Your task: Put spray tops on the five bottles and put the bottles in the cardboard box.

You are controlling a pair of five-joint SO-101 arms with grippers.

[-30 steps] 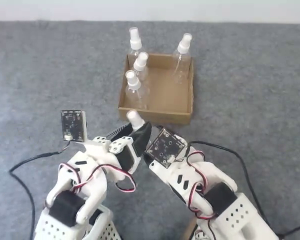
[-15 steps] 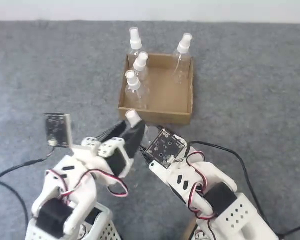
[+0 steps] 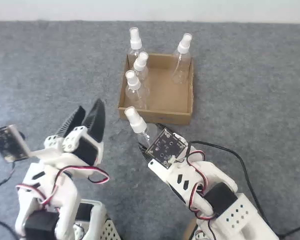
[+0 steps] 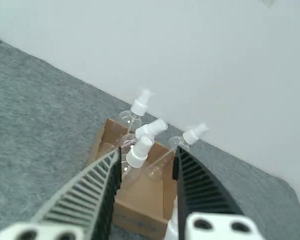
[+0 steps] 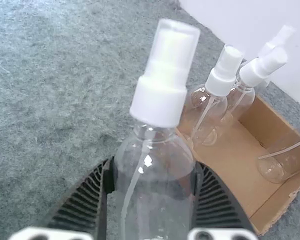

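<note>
Lab-like robot test bench: grey carpet (image 3: 255,70) as work surface, bare white wall (image 4: 215,50), exposed servo wires (image 3: 191,195).

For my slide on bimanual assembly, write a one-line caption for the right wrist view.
Right gripper holds a clear bottle with its spray top on, the cardboard box beyond it.

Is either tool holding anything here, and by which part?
The right tool grips a spray bottle by its clear body. The left tool is open, empty.
</note>
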